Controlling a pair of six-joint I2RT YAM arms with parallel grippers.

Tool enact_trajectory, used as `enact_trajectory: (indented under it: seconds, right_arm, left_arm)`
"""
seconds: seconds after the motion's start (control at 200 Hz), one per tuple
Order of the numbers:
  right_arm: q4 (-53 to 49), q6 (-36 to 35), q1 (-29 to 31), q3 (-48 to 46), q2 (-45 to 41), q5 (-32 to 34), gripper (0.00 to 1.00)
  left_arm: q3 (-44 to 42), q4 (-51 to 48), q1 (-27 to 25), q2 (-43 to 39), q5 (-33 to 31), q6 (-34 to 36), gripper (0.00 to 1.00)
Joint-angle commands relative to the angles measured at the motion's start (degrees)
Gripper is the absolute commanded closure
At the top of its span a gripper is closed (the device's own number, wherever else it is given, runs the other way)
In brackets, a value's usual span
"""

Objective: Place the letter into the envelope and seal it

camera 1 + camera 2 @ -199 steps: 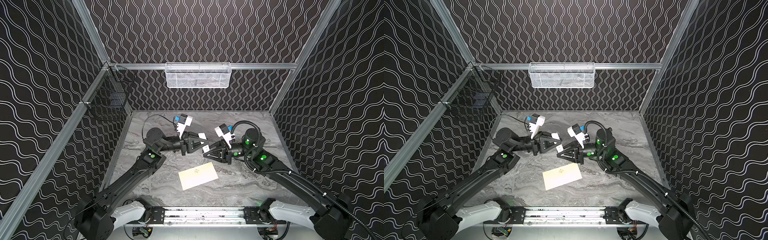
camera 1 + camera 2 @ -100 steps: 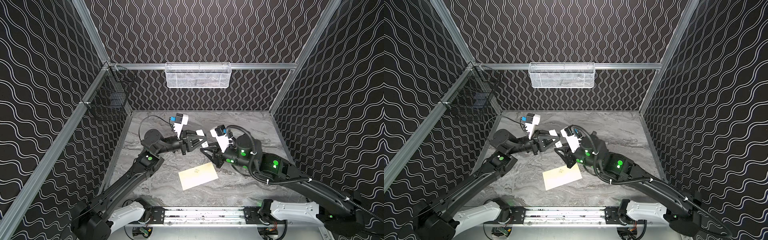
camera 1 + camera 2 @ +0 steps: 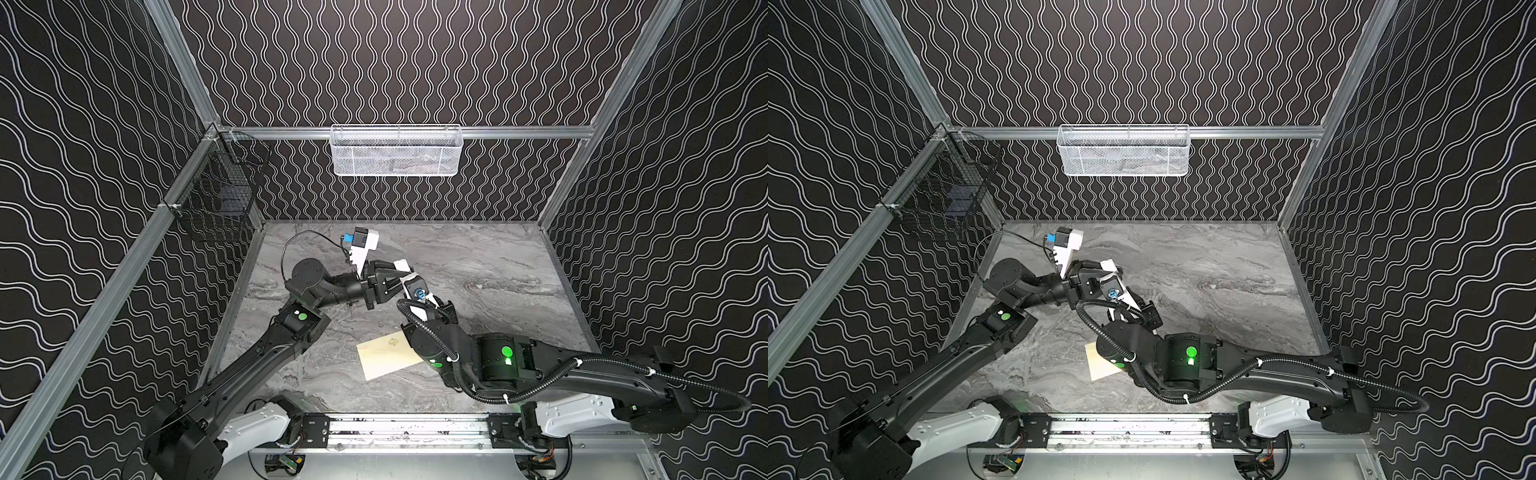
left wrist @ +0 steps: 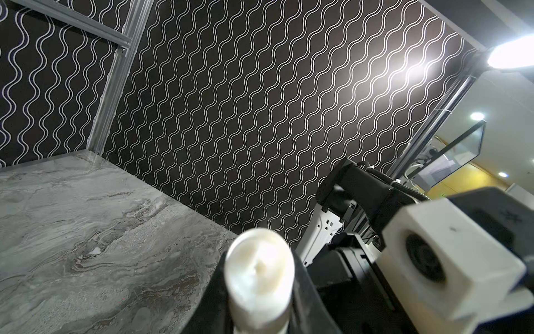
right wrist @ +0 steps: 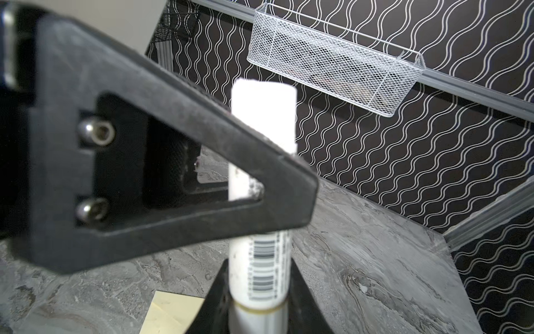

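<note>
Marble tabletop (image 3: pixel 498 270), cream envelope (image 3: pixel 380 359) — white tube (image 5: pixel 261 121), barcode label (image 5: pixel 264 271)

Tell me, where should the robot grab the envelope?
The envelope lies flat on the table, with the right arm over its right end. So probably grip the bare left short edge, coming low from the left and sliding under it.

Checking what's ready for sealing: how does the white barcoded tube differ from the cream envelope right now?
The white tube is a round stick with a barcode; the envelope is a flat cream rectangle. The tube is held off the table, clamped in the jaws of both the left gripper and the right gripper; the envelope lies flat on the table, gripped by neither. Shared: both are pale.
</note>
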Motion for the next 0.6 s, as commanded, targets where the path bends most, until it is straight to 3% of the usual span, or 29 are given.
enact_trajectory:
  seconds: [0.0,0.155,0.26,0.425,0.596]
  right_arm:
    - [11.89,-1.04,-2.52,-2.55,-5.65,-24.33,0.65]
    - [12.36,-1.06,-19.35,-8.53,-13.11,-71.02,0.33]
    - [12.81,-1.50,-30.22,-10.40,-15.56,-88.93,0.28]
    - [17.19,-0.25,-41.10,-14.99,-17.55,-102.14,0.22]
    - [24.39,3.17,-43.47,-18.29,-15.98,-107.44,0.22]
  left_arm:
    - [-0.28,-9.88,0.47,1.07,-9.77,3.75,1.00]
    - [1.24,-10.13,0.60,1.17,-4.14,4.23,1.00]
    - [1.49,-6.77,0.68,1.94,1.77,2.68,1.00]
    - [0.05,4.26,0.54,3.97,7.28,-3.40,1.00]
    - [-0.32,8.67,-0.22,4.87,8.96,-5.76,1.00]
